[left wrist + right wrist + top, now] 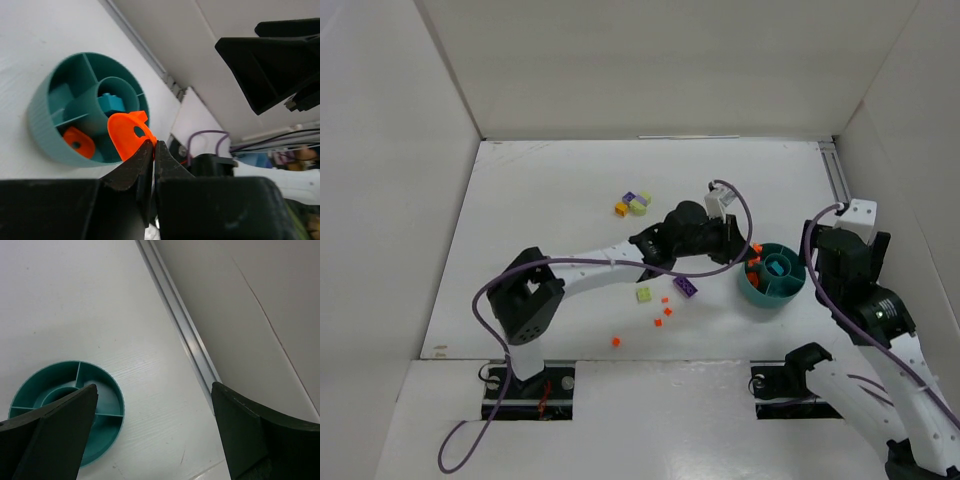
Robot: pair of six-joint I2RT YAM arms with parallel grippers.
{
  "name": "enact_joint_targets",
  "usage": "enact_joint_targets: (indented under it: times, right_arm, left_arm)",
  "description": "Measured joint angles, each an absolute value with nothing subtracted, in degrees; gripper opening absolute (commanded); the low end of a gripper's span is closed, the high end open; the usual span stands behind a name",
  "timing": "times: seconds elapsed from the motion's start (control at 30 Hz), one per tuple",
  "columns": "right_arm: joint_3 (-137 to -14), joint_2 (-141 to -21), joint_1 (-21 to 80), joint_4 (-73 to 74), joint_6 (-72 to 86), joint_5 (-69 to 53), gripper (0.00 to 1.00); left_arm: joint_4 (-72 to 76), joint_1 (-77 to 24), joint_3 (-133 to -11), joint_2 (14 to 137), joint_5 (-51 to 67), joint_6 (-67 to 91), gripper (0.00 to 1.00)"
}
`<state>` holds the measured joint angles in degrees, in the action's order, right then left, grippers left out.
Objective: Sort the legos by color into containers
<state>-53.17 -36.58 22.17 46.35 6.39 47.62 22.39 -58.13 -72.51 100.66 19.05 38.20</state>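
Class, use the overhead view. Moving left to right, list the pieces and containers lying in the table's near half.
lone orange-red plastic piece → pale green plastic brick → cluster of three small orange-red plastic pieces → purple plastic brick → round teal plastic bowl split into compartments

White table (550, 200) boxed in by white walls (650, 60).
The light was even; the walls stood at back and both sides, and a grey rail (832, 170) ran along the table's right edge.
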Motion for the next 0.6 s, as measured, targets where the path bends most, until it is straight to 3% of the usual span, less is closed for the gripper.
enact_joint_targets:
  times: [0.27, 0.6]
  right_arm:
    - [-53.2, -36.6, 22.1, 46.6, 6.5, 48.1, 1.0]
    - [-53.2, -38.2, 22.1, 47.1, 6.5, 48.1, 1.0]
  left_arm:
    - [40.1, -58.2, -70.8, 109.4, 25.5, 51.1, 0.0]
    - [46.7, -58.2, -62.4, 108.8, 20.0, 56.6, 0.0]
